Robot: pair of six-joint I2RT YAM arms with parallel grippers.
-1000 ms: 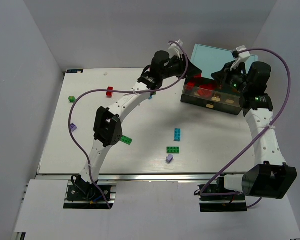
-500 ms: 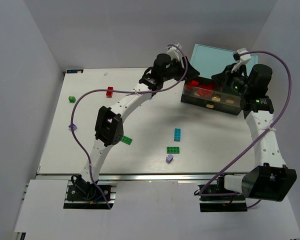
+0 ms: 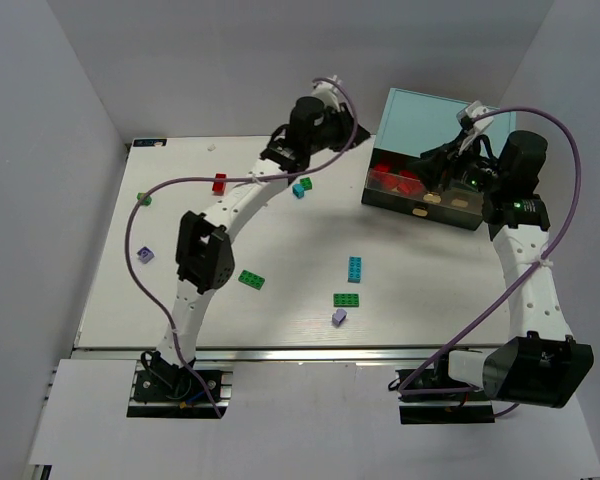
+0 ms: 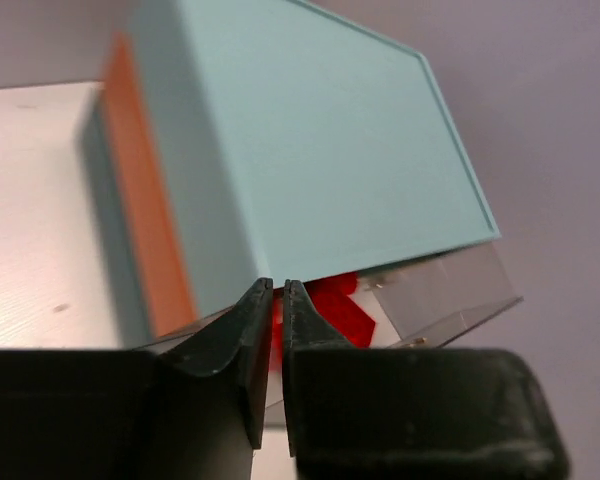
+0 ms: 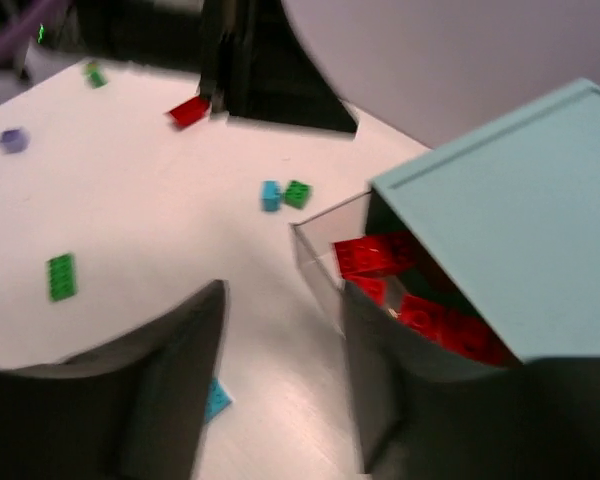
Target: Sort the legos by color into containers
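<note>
Fingers of the left gripper, nearly shut and empty, have been drawn back left from the far-right drawer of red legos, with the right gripper held half open and empty beside it.

Seen from above, the white table carries scattered bricks. We see a red brick at 10 o'clock and a far-left green brick beyond it at the edge. A lavender brick lies at 9, and a cyan-and-green pair side by side at 12. A second green brick lies at 8. Near the centre, a cyan brick sits at 4, with a third green brick and a second lavender brick at 5. The teal cabinet stands at 2.
</note>
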